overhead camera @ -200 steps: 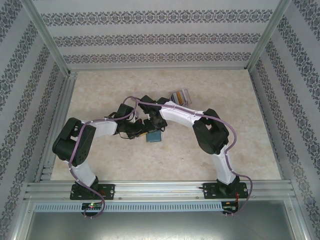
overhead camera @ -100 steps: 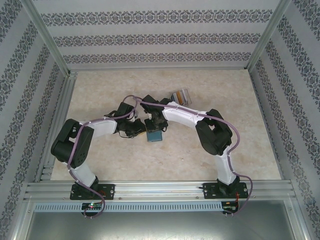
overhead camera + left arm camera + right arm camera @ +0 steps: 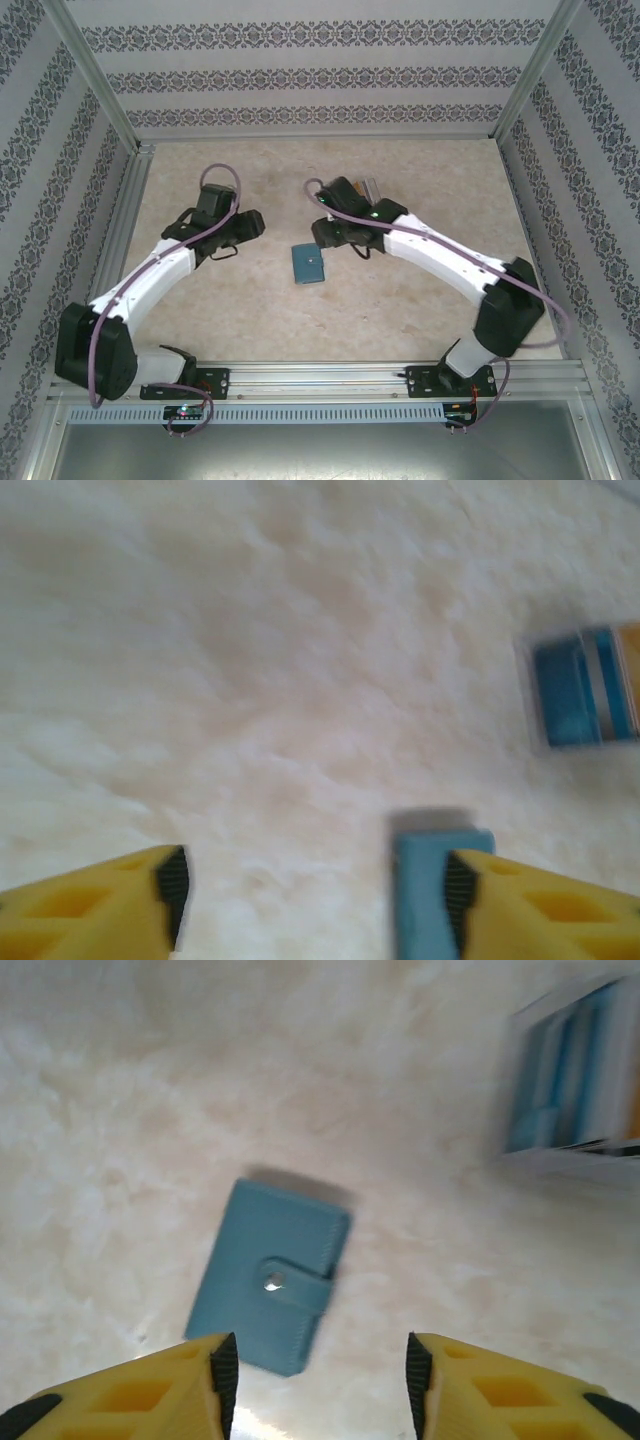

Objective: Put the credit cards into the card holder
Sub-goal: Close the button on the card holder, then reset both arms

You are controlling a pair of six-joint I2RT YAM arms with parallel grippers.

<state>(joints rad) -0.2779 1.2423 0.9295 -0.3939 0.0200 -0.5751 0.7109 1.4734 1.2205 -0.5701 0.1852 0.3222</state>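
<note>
The card holder point(image 3: 309, 264), a small teal-blue wallet snapped shut with a pale stud, lies flat on the table between the two arms. My left gripper point(image 3: 251, 226) hovers to its left, open and empty. In the left wrist view the card holder point(image 3: 428, 892) shows blurred beside the right finger, partly behind it, and the left gripper point(image 3: 315, 892) stands wide. My right gripper point(image 3: 315, 1380) is open above the card holder point(image 3: 270, 1275), holding nothing. The credit cards point(image 3: 575, 1075), fanned blue and silver, lie further off. In the top view the credit cards point(image 3: 369, 186) peek out behind the right arm.
The pale marble-patterned table point(image 3: 250, 320) is ringed by aluminium frame rails point(image 3: 320, 378) and patterned walls. Both arm bases sit at the near edge. Bare table lies in front of the card holder and at the far back.
Both grippers have opened and drawn back from the card holder, the left arm swinging left, the right arm right. The card holder now lies free on the table.
</note>
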